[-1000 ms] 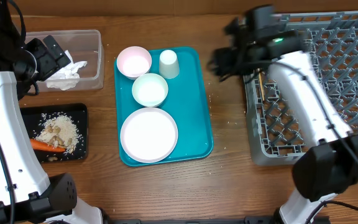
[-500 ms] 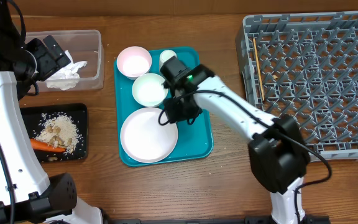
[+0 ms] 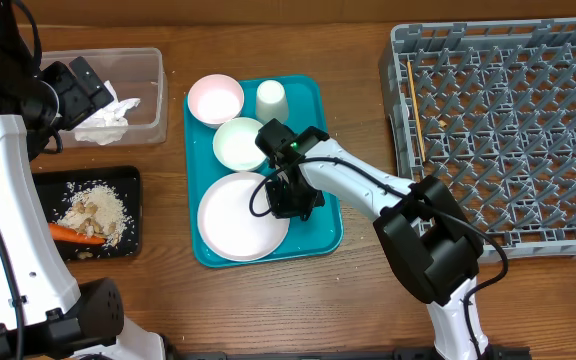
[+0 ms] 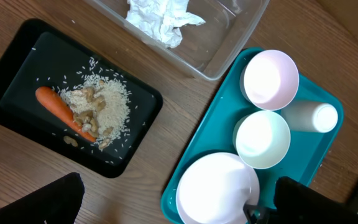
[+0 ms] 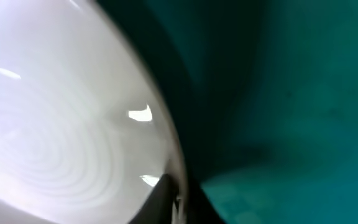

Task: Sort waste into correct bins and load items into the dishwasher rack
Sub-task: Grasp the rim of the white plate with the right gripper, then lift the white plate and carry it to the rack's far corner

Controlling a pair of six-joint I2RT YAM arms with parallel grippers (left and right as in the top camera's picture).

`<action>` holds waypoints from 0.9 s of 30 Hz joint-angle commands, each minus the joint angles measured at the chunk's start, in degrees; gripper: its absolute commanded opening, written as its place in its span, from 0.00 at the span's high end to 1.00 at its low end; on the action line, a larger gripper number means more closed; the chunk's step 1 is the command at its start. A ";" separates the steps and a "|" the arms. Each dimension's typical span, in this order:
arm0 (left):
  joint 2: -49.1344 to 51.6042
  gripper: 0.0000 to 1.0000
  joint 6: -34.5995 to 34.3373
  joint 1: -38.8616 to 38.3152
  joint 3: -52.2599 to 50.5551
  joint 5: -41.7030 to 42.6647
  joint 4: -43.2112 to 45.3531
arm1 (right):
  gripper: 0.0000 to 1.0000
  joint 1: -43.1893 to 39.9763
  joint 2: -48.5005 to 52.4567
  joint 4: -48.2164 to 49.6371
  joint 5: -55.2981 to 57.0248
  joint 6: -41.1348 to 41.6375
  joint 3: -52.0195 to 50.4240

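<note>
the right gripper (image 3: 287,197) pinches the right rim of the white plate (image 3: 236,216) on the teal tray (image 3: 315,128). the left gripper (image 3: 84,83) hangs spread wide at the clear tub's (image 3: 150,62) left edge.

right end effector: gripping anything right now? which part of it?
Yes. The right end effector is shut on the round white plate, pinching its right-hand rim. The plate lies on the teal tray.

I see a white plate (image 3: 236,220), 1 pink bowl (image 3: 215,98), 1 pale mint-white bowl (image 3: 239,143) and a white cup (image 3: 271,100) against the teal tray (image 3: 313,130). The rack (image 3: 528,130) is a grey lattice. The carrot (image 3: 76,236) is orange and the rice (image 3: 98,208) whitish on the black tray (image 3: 58,185). The tissue (image 3: 108,115) is white in the clear tub (image 3: 143,80), and the table (image 3: 358,290) is brown wood grain.
</note>
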 commanded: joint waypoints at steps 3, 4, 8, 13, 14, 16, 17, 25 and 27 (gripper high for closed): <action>0.02 0.00 -0.74 0.22 0.00 -0.55 -0.11 | 0.96 -0.22 0.07 -1.79 0.55 0.79 0.70; 0.02 0.00 -0.74 0.22 0.00 -0.55 -0.11 | 0.96 -0.37 -0.20 -3.02 0.57 0.79 1.44; 0.02 0.00 -0.74 0.22 0.00 -0.55 -0.11 | 0.96 -1.16 -3.28 -10.29 0.96 -0.85 5.27; 0.02 0.00 -0.74 0.22 0.00 -0.55 -0.11 | 0.96 -4.35 -12.37 -16.74 10.69 -2.27 7.58; 0.02 0.00 -0.74 0.22 0.00 -0.55 -0.11 | 0.96 -5.31 -14.25 -17.16 10.78 -2.99 7.58; 0.02 0.00 -0.74 0.22 0.00 -0.55 -0.11 | 0.96 -8.28 -18.82 -18.53 10.60 -4.46 7.58; 0.02 0.00 -0.74 0.22 0.00 -0.52 -0.11 | 0.96 -10.56 -21.57 -19.21 10.60 -5.62 7.58; 0.02 0.00 -0.74 0.22 0.00 -0.55 -0.11 | 0.96 -32.76 -35.32 -12.44 27.91 -7.41 7.74; 0.02 0.00 -0.74 0.22 0.00 -0.55 -0.11 | 0.96 -37.75 -35.67 -7.91 34.25 -7.43 7.74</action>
